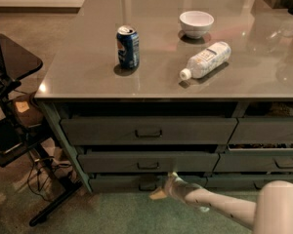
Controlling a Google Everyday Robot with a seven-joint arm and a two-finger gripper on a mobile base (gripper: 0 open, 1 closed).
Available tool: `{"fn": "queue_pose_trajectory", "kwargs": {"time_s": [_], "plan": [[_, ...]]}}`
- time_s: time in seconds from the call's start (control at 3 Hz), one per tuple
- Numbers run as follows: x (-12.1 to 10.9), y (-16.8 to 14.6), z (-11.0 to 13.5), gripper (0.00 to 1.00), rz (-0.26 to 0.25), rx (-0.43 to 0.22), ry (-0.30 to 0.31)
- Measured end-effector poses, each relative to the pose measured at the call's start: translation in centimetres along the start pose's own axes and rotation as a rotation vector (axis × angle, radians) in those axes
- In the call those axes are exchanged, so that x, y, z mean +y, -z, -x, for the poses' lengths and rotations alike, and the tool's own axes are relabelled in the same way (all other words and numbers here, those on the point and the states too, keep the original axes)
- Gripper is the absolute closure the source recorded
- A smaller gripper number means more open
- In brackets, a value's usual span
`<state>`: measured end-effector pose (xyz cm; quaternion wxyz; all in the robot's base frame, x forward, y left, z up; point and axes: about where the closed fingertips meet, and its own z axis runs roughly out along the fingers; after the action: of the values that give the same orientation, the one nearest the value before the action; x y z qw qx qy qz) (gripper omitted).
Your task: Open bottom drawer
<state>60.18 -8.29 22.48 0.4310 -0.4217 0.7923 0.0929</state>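
Note:
The bottom drawer (pixel 115 183) is the low, shallow dark grey-green front under two taller fronts of the left stack. Its small dark pull (pixel 147 185) sits in the centre. The front lies about flush with the frame, and no inner tray shows. My gripper (pixel 164 185) is at floor level just right of the pull, close against the drawer front. Its fingers are spread, one pointing up (pixel 173 176) and one down to the left (pixel 156 195), and hold nothing. My pale arm (pixel 224 208) reaches in from the lower right.
On the grey counter (pixel 88 77) stand a blue can (pixel 128 46), a white bowl (pixel 196 23) and a lying plastic bottle (pixel 205 60). The middle drawer (pixel 146 162) juts out slightly. A neighbouring drawer stack (pixel 268 162) is at right. A black stand with cables (pixel 19 130) is at left.

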Motion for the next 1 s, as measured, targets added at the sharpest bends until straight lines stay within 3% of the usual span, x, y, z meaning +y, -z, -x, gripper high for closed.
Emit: {"fn": "queue_pose_trajectory", "kwargs": {"time_s": [0.33,0.67,1.0], "plan": [[-1.4,-1.1,0.0,0.00,-0.020,-0.003,0.002],[-1.4,-1.1,-0.1,0.00,-0.020,-0.003,0.002],[-3.3,-2.4,-2.5,0.00,-0.055,0.061,-0.013]]}}
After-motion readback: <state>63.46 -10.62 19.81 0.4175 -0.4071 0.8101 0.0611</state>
